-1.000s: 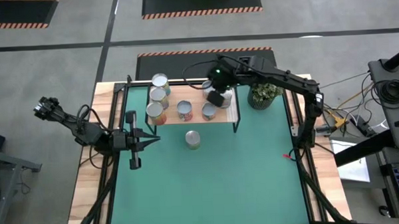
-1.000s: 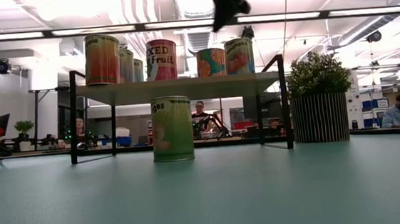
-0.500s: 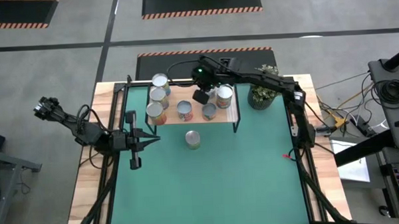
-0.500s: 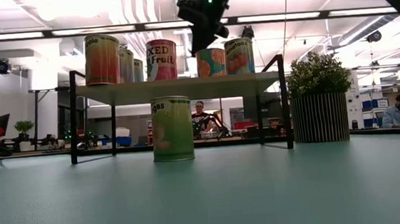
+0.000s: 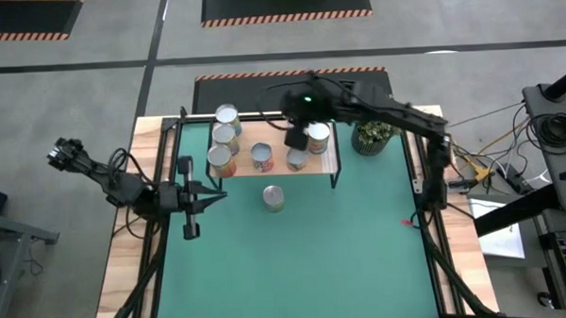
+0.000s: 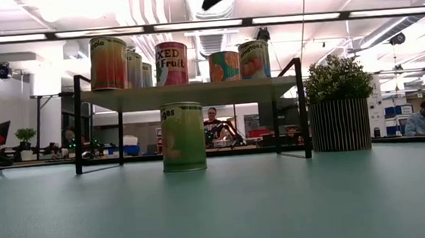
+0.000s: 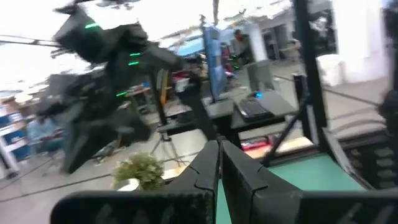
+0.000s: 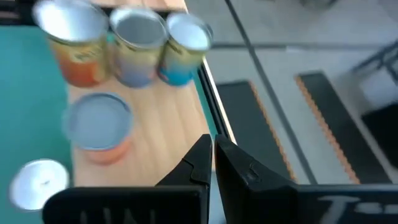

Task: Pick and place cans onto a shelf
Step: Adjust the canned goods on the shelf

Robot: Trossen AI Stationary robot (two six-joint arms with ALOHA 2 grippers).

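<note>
Most of the work looks done: seven cans (image 5: 261,156) stand on the shelf (image 5: 276,169), three in a column at its left end, two near the middle, one behind them and one at its right end beside the plant (image 5: 375,133). One green can (image 5: 273,197) is not yet placed; it stands upright on the mat (image 5: 296,262), just in front of the shelf and apart from its legs (in the low view it appears under the board, but it is nearer to the camera). The right gripper (image 5: 294,137) hangs over the shelf between the middle cans and the right one, its fingers pressed together and holding nothing. The left gripper (image 5: 189,230) waits at the left side of the mat, also clenched and empty. In my judgement, the green can is what is left, and bare wood at the front of the board shows room for it.
</note>
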